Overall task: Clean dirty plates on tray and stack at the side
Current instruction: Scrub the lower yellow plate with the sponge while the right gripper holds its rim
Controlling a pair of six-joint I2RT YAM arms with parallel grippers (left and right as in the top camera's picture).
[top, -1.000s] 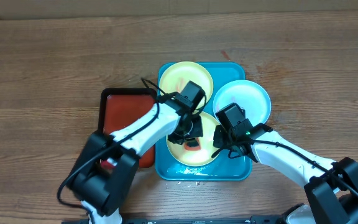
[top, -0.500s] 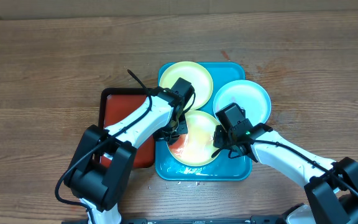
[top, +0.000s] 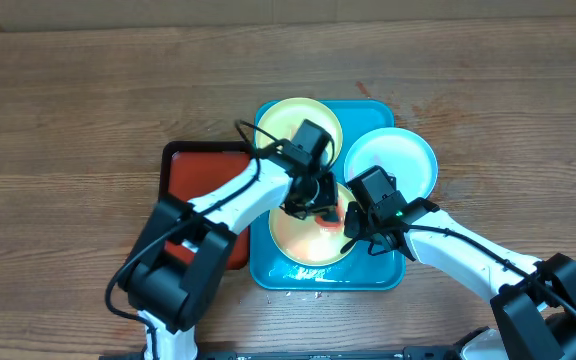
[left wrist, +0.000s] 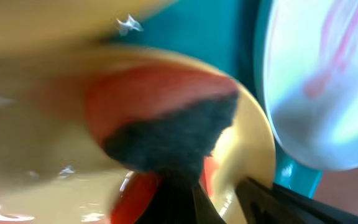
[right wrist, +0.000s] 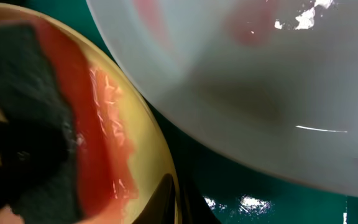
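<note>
The left gripper (top: pixel 313 200) stays pressed together on the sponge (left wrist: pixel 166 134), an orange-red block with a dark scrub face. A moment ago it sat at the 9 o'clock edge of the near plate (top: pixel 303 245); now it has swung across to about 1 o'clock on that plate. The sweep reads as scrubbing in progress, so this first plate is probably mid-clean, and no plate is stacked at the side yet.

The right gripper (top: pixel 356 222) has not shifted. It holds closed at the near plate's 3 o'clock rim and appears to pinch that rim to steady it, though the right wrist view shows only a dark fingertip against the edge.

All three plates lie on the tray (top: pixel 378 272): the near plate at 6 o'clock, the far plate (top: pixel 288 122) at 11 o'clock, and the blue-white plate (top: pixel 398 160) at 2 o'clock. The blue-white plate carries faint pink smears and overhangs the tray's right rim.

Room is tight where the sponge now works. The blue-white plate's edge sits just beside it, and the right gripper is close at 3 o'clock. The red tray (top: pixel 193 180) touches the tray's 9 o'clock side. Bare table (top: pixel 88 100) lies toward 3 o'clock and 12 o'clock, likely the easier place for a stack.
</note>
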